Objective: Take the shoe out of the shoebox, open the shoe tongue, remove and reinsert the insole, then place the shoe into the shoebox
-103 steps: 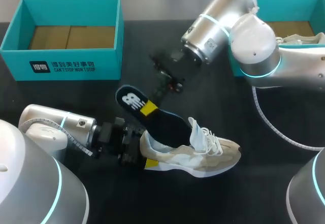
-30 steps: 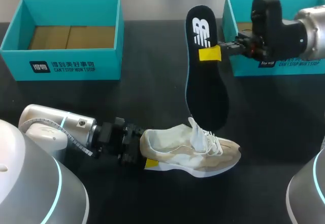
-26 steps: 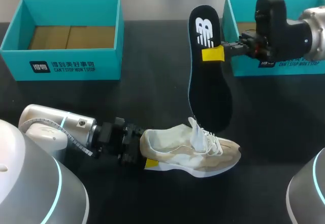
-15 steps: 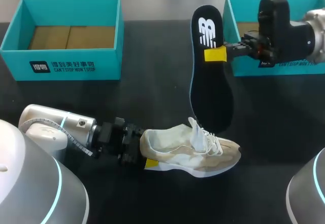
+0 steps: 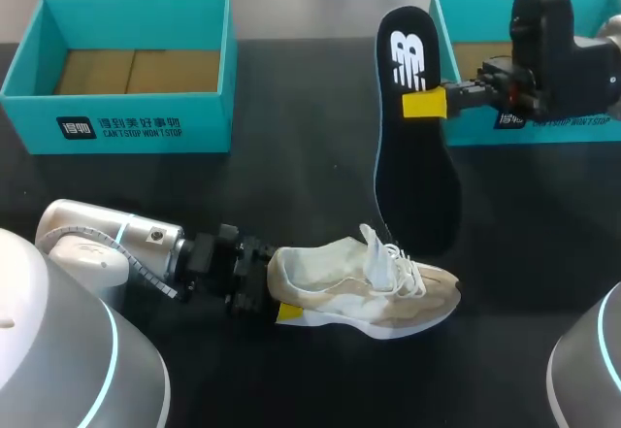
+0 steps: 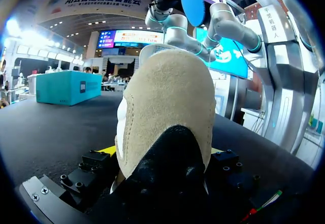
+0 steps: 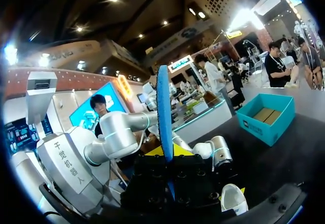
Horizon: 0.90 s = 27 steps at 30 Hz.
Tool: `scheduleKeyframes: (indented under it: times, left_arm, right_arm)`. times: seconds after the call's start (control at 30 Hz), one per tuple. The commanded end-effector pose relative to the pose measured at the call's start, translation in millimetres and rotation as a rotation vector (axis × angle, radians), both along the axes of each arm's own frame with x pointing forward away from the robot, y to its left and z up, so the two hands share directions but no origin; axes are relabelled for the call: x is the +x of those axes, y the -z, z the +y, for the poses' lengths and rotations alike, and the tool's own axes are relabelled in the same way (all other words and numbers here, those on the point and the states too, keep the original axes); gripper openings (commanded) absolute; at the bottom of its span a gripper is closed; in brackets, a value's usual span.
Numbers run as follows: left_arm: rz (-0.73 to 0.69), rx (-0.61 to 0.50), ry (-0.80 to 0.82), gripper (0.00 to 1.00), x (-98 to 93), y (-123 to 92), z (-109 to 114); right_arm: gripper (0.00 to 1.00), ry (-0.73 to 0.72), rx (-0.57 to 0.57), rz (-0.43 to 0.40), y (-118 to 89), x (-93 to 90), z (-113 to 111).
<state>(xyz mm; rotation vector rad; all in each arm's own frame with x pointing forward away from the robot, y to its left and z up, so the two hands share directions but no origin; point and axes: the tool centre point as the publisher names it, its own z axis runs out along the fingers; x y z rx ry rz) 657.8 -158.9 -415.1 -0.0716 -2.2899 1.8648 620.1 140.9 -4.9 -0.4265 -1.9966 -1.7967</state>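
Your shoe [image 5: 369, 287] is out, its heel clamped between your left fingers [image 5: 288, 312], and the insole [image 5: 417, 147] is free, pinched between your right fingers [image 5: 424, 104]; reinserting and boxing remain.

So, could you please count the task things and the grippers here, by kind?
shoeboxes: 2 (left shoebox, right shoebox)
shoes: 2 (one in the left gripper, one in the right shoebox)
insole: 1
grippers: 2 (left gripper, right gripper)
Total: 7

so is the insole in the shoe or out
Out: the insole is held up outside the shoe, clamped in the right jaws.
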Motion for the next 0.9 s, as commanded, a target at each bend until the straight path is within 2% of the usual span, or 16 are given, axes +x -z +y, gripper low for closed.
scheduleKeyframes:
  times: [0.03,0.33,0.37,0.4,0.43,0.47,0.9]
  left_arm:
    - [0.000,0.001,0.000,0.00,0.3,0,-1]
    - [0.000,0.001,0.000,0.00,0.3,0,-1]
    - [0.000,0.001,0.000,0.16,0.3,0,-1]
    - [0.000,0.001,0.000,0.40,0.3,0,-1]
    - [0.000,0.001,0.000,0.87,0.3,0,-1]
    - [0.000,0.001,0.000,1.00,0.3,0,-1]
    - [-0.061,0.056,-0.017,1.00,-4.2,-12,13]
  right_arm:
    - [0.00,0.000,-0.003,-0.010,0,-3.2,-1]
    - [0.00,0.008,0.007,-0.017,3,-4.6,-3]
    - [0.00,0.008,0.007,-0.017,3,-4.6,-3]
    - [0.00,0.008,0.007,-0.017,3,-4.6,-3]
    - [0.00,0.008,0.007,-0.017,3,-4.6,-3]
    - [0.00,0.008,0.007,-0.017,3,-4.6,-3]
    - [0.00,0.008,0.007,-0.017,3,-4.6,-3]
